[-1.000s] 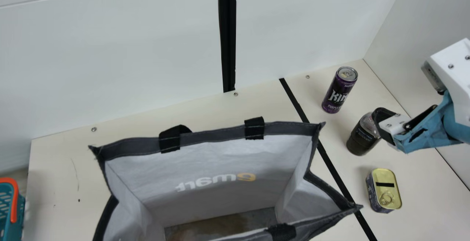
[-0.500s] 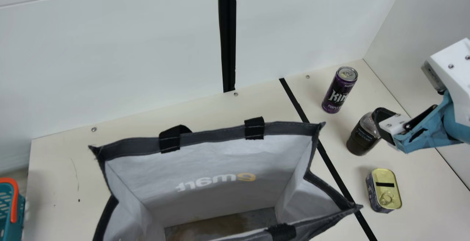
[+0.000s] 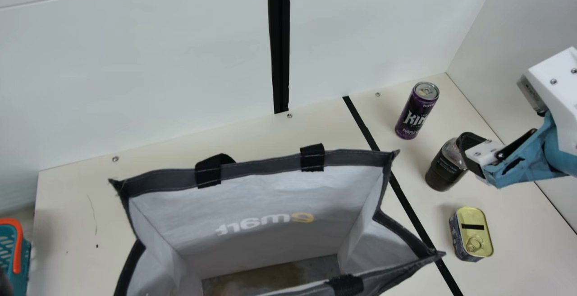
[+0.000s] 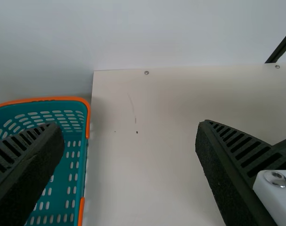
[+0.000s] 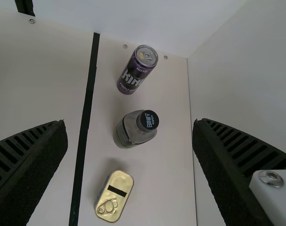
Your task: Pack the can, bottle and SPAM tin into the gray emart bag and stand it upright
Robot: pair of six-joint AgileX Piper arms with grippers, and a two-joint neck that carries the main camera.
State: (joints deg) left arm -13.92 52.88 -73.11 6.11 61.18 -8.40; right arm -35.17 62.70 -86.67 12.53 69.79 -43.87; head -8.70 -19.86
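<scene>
Pincer of the right arm [image 3: 469, 152]: to the right of the gray emart bag [image 3: 252, 163], its two ribbed fingers spread apart with nothing held between them; in the main view one finger overlaps the upper part of the bottle [image 3: 444, 170]. Pincer of the left arm [image 3: 4, 284]: at the lower left corner of the main view, left of the bag, likewise spread and holding nothing. The bag stands upright with its mouth open, exposing a pale interior and a stained bottom panel. Right of the bag, the bottle stands upright. Nearer the bag's right corner, the SPAM tin [image 3: 479, 242] lies flat, pull ring uppermost, a black strip across its gold lid. Beyond the bag to the right, the purple can [image 3: 415, 113] stands upright. A black tape line [image 3: 360, 122] crosses the table [image 3: 72, 224] between bag and groceries. Left of the bag, a teal basket [image 3: 18, 269] has an orange handle.
</scene>
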